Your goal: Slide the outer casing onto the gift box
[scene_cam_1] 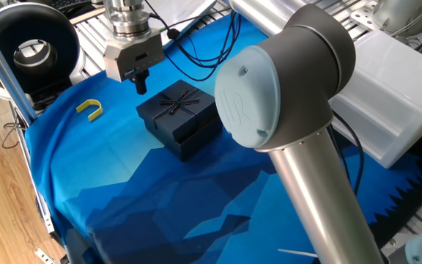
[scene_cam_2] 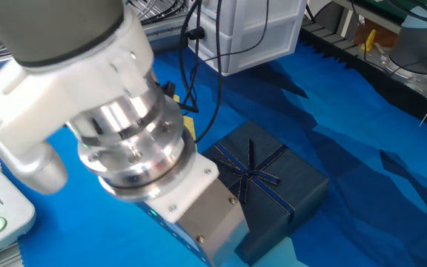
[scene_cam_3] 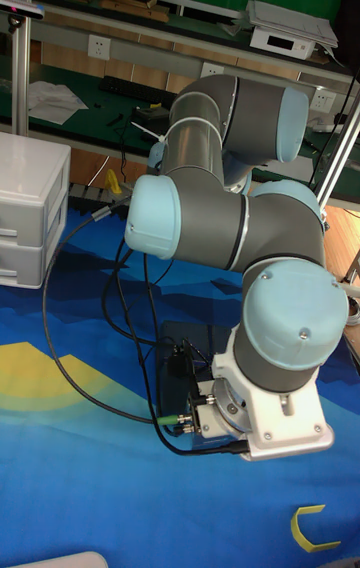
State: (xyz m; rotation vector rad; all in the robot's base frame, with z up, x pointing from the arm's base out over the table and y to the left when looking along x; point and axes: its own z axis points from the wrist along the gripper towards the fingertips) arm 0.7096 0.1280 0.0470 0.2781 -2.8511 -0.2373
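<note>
The outer casing (scene_cam_1: 176,108), a dark navy square cover with a thin ribbon bow on top, lies on the blue cloth (scene_cam_1: 123,183). In the other fixed view the outer casing (scene_cam_2: 273,182) sits just right of the gripper's metal body. A lower navy step (scene_cam_1: 196,138) juts from under its near right side; this looks like the gift box, and its interior is hidden. My gripper (scene_cam_1: 140,79) hangs just left of the casing's far corner, apart from it. Its dark fingers look shut with nothing held. In the tall fixed view the arm covers most of the casing (scene_cam_3: 195,338).
A yellow U-shaped piece (scene_cam_1: 90,109) lies left of the casing. Black cables (scene_cam_1: 204,44) run across the cloth behind it. White plastic drawers (scene_cam_1: 394,95) stand at the right and a black round device (scene_cam_1: 31,48) at the far left. My arm's large elbow (scene_cam_1: 284,81) looms over the casing's right.
</note>
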